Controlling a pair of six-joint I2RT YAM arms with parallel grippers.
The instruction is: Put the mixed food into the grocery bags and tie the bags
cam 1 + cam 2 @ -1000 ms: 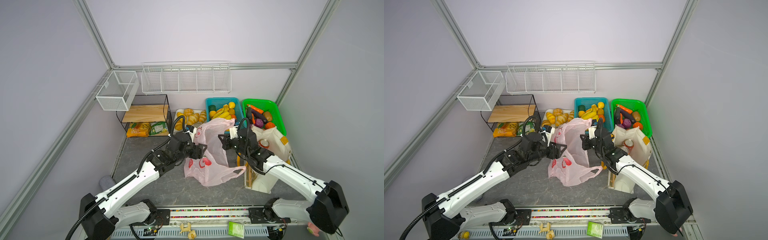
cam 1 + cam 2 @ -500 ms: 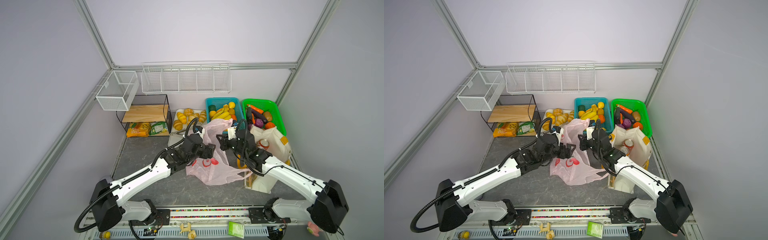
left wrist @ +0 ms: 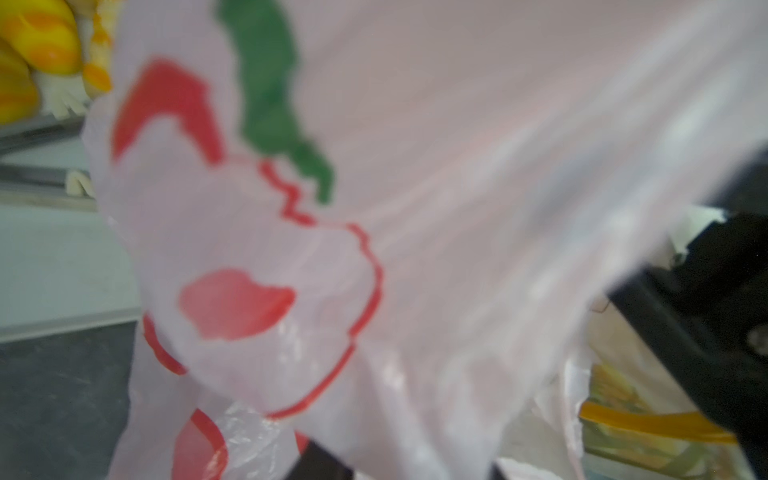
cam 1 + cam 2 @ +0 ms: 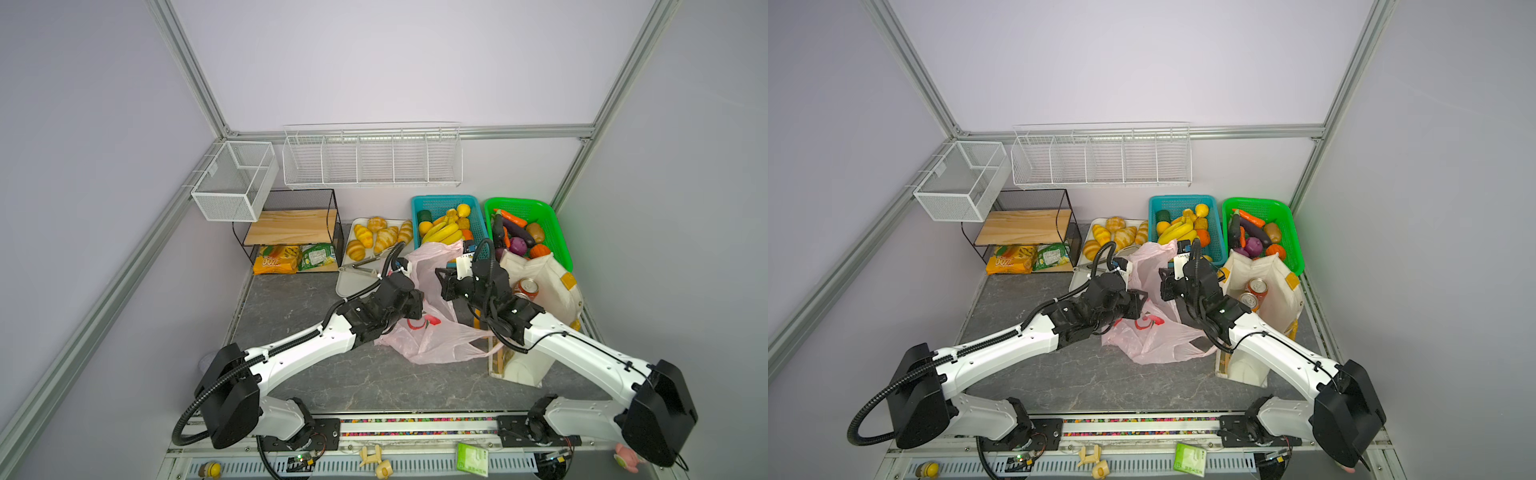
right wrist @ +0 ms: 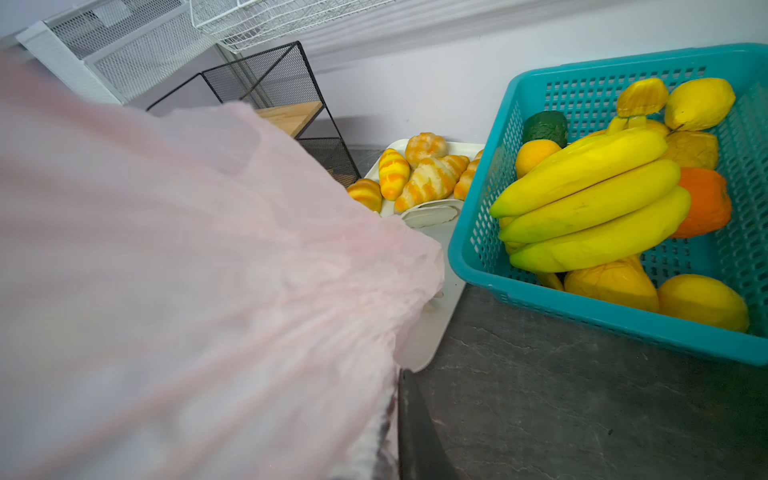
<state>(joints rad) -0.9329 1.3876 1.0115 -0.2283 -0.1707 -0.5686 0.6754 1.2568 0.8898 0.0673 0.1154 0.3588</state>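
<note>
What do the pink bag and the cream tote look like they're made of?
Pink bag: thin plastic film, slightly glossy; it is translucent and crinkles into fine folds. Cream tote: probably canvas, matte; it is opaque and its walls stand up on their own.

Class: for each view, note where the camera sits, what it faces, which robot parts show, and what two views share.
Top views: high above the front, looking down toward the back wall; left arm, right arm, left tool and right tool at the pink plastic bag.
Left wrist: on the left arm, against the bag's red print; black robot part beside it.
Right wrist: on the right arm, facing the teal basket of bananas; one dark finger shows.
Shared: both wrist views show bag and croissants.
</note>
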